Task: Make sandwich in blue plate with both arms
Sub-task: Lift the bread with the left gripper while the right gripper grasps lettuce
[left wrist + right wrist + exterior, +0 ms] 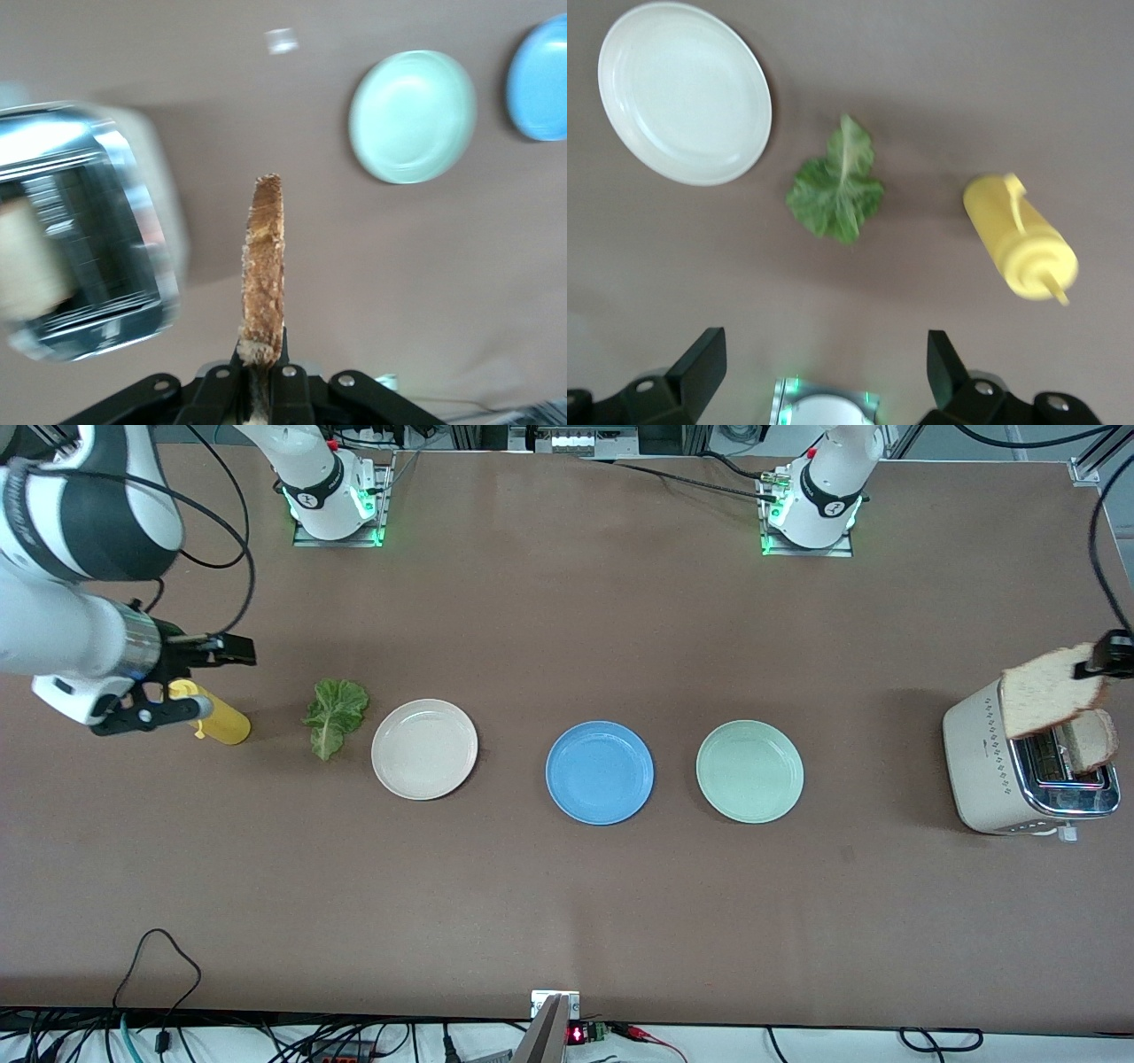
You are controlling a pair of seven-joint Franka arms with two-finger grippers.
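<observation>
Brown table (567,921) carries three plates in a row, the blue plate (600,772) in the middle. At three o'clock from it, the left tool (1103,662) is clamped on one bread slice (1050,689), held edge-up over the toaster (983,771); a second slice (1091,740) sits in its slot. At nine o'clock, the right tool (824,372) hangs spread wide over one lettuce leaf (335,716) and one yellow bottle (217,720).

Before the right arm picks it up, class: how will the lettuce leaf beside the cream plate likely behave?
The lettuce leaf looks thin and ruffled, so it will probably flop and droop once lifted. It lies flat on the table, so a pinch may slip off its edge. It seems very light and could tear under a hard squeeze.
</observation>
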